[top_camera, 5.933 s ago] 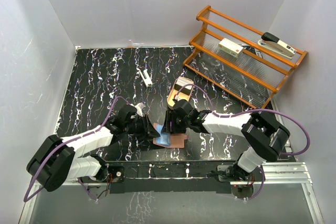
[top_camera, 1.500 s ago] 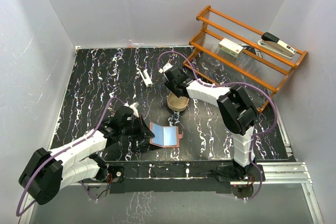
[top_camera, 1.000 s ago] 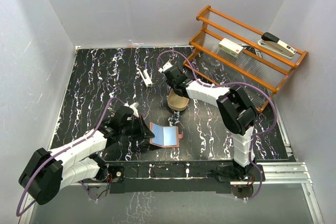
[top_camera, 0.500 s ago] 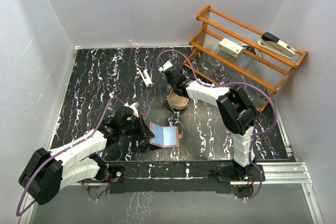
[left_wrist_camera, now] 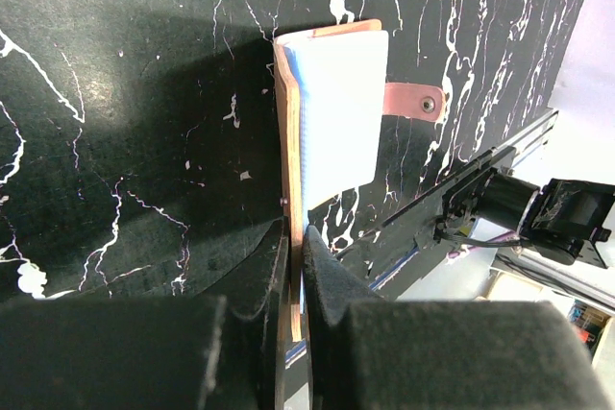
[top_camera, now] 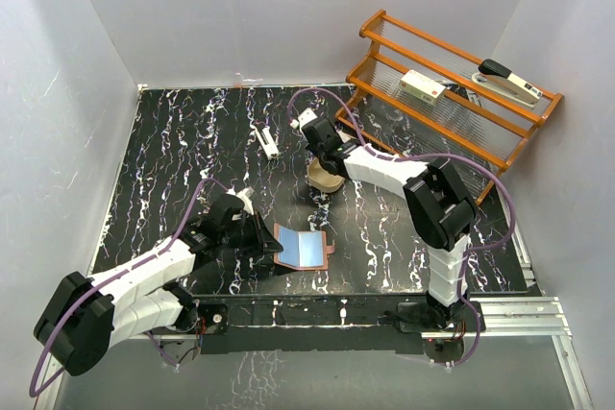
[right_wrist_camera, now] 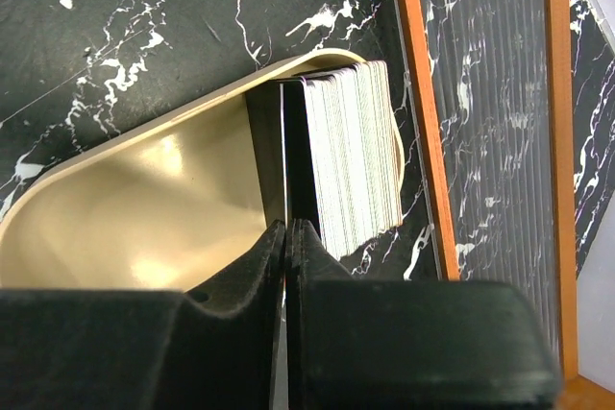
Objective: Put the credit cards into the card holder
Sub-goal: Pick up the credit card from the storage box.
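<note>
The card holder (top_camera: 306, 249) lies open at the front middle, pale blue inside up, its tab to the right. My left gripper (top_camera: 263, 237) is shut on its left cover edge; the left wrist view shows the brown cover (left_wrist_camera: 285, 141) pinched between my jaws (left_wrist_camera: 296, 237). The credit cards (right_wrist_camera: 351, 156) stand on edge as a stack at the far end of the tan oval tray (right_wrist_camera: 144, 199). My right gripper (right_wrist_camera: 287, 228) is shut on one thin card at the stack's left side. In the top view it (top_camera: 322, 153) hovers over the tray (top_camera: 327, 181).
An orange wooden rack (top_camera: 452, 93) stands at the back right with a white box with a red mark (top_camera: 421, 86) and a stapler (top_camera: 509, 82) on it; its edge (right_wrist_camera: 423, 93) is close beside the tray. A small white object (top_camera: 267, 142) lies behind.
Since 5.9 s ago my right arm left the card holder and went back to the tray. In the last second it shifted slightly toward the back. My left arm has not moved.
</note>
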`<state>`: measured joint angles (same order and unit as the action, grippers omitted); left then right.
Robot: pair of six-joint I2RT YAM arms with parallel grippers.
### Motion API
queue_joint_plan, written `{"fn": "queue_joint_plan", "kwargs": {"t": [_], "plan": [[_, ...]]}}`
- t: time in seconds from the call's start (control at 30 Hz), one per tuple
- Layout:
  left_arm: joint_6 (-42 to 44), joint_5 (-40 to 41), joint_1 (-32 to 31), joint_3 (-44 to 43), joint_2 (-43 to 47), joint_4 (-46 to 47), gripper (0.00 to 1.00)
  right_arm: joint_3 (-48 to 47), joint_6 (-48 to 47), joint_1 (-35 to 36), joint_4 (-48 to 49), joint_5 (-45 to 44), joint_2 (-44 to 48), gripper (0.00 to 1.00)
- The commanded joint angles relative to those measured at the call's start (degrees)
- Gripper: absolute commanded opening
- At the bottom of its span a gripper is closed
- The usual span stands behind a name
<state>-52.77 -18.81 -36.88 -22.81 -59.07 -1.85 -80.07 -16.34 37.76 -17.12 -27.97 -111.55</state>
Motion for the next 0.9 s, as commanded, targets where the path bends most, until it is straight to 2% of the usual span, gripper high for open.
{"fn": "queue_joint_plan", "kwargs": {"t": [0.0, 0.2, 0.37, 0.53, 0.67, 0.87], "plan": [[-0.6, -0.4, -0.2, -0.4, 1.8, -0.9, 0.00, 0.3, 1.7, -0.4, -0.6, 2.3, 5.9, 0.00], [-1.0, 0.4, -0.2, -0.5, 1.7, -1.1, 0.00, 0.3, 5.6, -0.3, -4.8, 6.8, 9.6, 0.00], [-3.4, 0.6, -0.2, 0.4, 2.1, 0.9, 0.00, 0.2, 15.5, -0.3, -11.3, 11.6, 14.9, 0.00], [-4.2, 0.5, -0.2, 0.6, 1.3, 2.3, 0.00, 3.7, 25.2, -0.2, -13.8, 23.4, 22.1, 0.00], [-4.7, 0.4, -0.2, 0.7, 0.4, 3.7, 0.00, 10.2, 32.5, 0.8, -11.8, 30.1, 28.0, 0.00], [-5.9, -0.2, -0.2, 1.6, -1.1, 7.4, 0.01, 20.5, 44.5, 3.0, -3.1, 40.3, 35.4, 0.00]]}}
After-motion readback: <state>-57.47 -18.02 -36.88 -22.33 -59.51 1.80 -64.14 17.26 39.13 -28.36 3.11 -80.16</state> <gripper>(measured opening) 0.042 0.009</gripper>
